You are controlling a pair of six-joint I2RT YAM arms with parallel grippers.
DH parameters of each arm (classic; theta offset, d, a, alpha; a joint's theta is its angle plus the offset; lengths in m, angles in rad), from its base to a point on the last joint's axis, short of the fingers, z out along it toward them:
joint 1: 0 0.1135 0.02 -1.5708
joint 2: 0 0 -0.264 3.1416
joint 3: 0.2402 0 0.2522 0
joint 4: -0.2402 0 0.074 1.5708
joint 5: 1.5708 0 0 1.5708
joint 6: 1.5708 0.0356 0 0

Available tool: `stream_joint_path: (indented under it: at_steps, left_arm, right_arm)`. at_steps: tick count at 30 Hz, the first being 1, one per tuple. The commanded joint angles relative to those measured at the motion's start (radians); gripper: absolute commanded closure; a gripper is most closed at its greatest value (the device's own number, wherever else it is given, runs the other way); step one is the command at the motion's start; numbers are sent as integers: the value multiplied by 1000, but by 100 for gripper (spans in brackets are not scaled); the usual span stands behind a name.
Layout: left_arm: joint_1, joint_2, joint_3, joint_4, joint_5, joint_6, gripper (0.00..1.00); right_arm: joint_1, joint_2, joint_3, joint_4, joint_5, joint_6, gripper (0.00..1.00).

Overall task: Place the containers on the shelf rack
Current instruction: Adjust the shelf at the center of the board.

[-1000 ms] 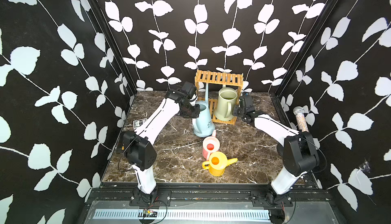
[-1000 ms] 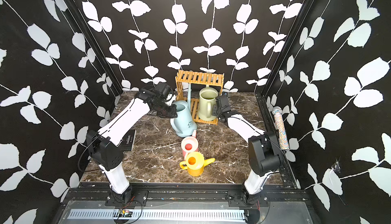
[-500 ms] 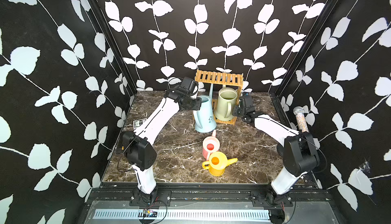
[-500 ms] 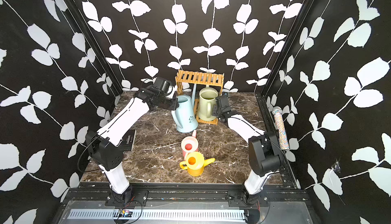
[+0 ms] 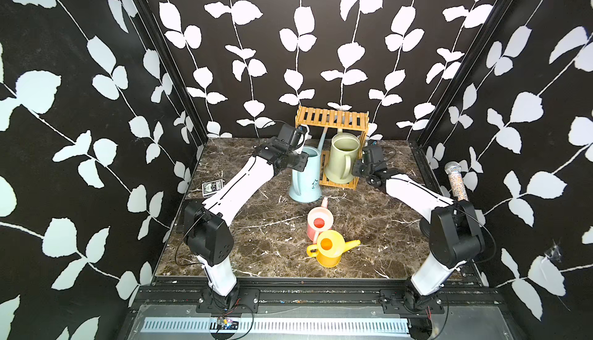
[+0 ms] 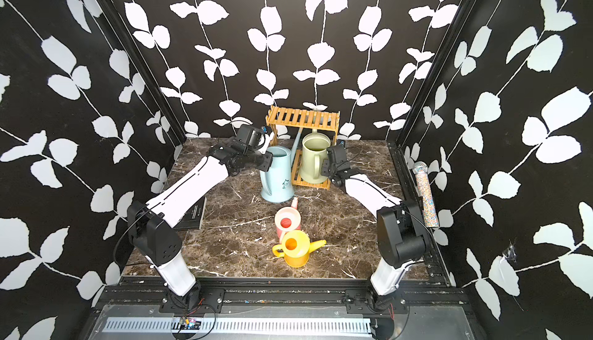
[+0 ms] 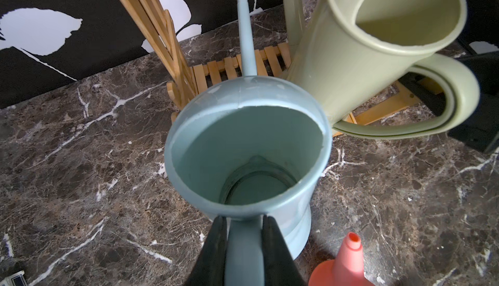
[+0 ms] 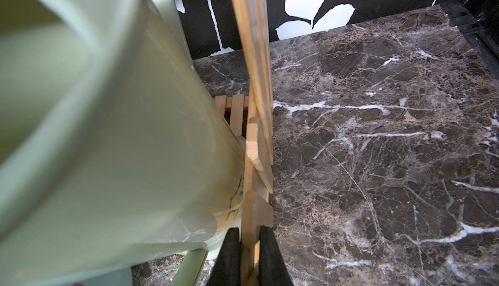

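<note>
The left gripper (image 7: 243, 218) is clamped on the handle of the tall pale blue plastic watering can (image 5: 305, 174), upright beside the light-brown slatted wooden rack (image 5: 332, 118), whose side rail the right gripper (image 8: 249, 230) pinches.

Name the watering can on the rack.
The tall sage-green plastic watering can, on the wooden rack's lower tier; pale blue can, pink can and yellow can are not.

black leaf-print walls (image 5: 321, 17) — brown marble tabletop (image 5: 272, 229)

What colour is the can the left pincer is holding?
Pale blue; the can shows best in the left wrist view.
</note>
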Motion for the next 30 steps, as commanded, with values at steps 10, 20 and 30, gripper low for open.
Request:
stream_joint_path:
  at_steps: [10,20,30]
  left_arm:
    - [-12,-144,-34,170,-57,63,100]
    - [-13,-84,-181,454,-107,88,100]
    - [-63,-43,-258,596,-232,204,100]
  right_arm:
    - [20,-14,-17,-1,-56,-30,97]
    - [22,-4,-13,7,-75,-16,97]
    - [23,-4,-25,12,-73,-16,97]
